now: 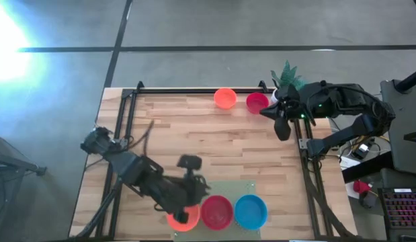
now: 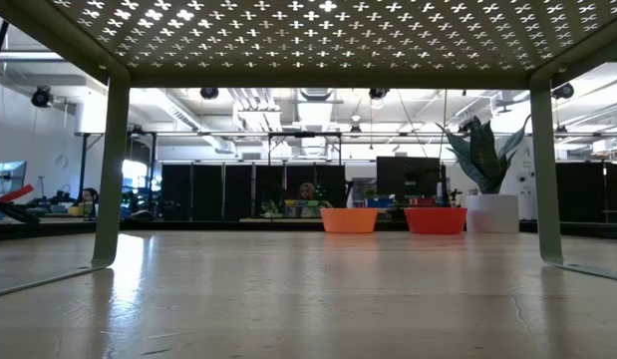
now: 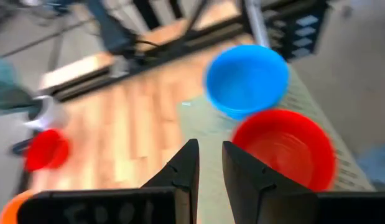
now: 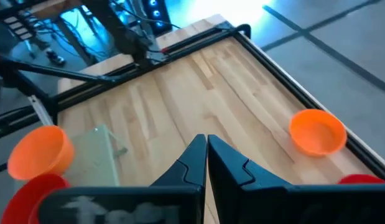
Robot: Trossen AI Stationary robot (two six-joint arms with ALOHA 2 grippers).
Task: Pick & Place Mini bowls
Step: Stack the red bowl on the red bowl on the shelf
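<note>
Room: grey concrete floor around the table in the high view; the low view looks across the tabletop into a lit hall with dark screens.
Table (image 1: pixel 214 141): pale wood planks with a black frame, filling the middle of the high view.
Stand (image 1: pixel 258 191): pale green perforated metal top on legs at the bottom centre of the high view, on the table's near edge.
Bowls on stand: an orange bowl (image 1: pixel 183 218), a red bowl (image 1: pixel 216 210) and a blue bowl (image 1: pixel 251 210) stand in a row, left to right, close together; the orange one is partly hidden under the left arm.
Bowls at far edge: a second orange bowl (image 1: pixel 225 98) and a second red bowl (image 1: pixel 257 102) sit side by side at the upper centre of the high view; in the low view they show at mid-frame, orange (image 2: pixel 349 219) left of red (image 2: pixel 435 219).
Plant (image 1: pixel 287 74): green leaves in a white pot (image 2: pixel 492 212), just right of the far red bowl.
Left gripper (image 3: pixel 208 167): at the lower centre of the high view, over the near orange bowl; fingers stand slightly apart with a narrow gap, and nothing shows between them.
Right gripper (image 4: pixel 206 157): at the upper right of the high view, beside the plant, above the table; fingers pressed together, holding nothing.
</note>
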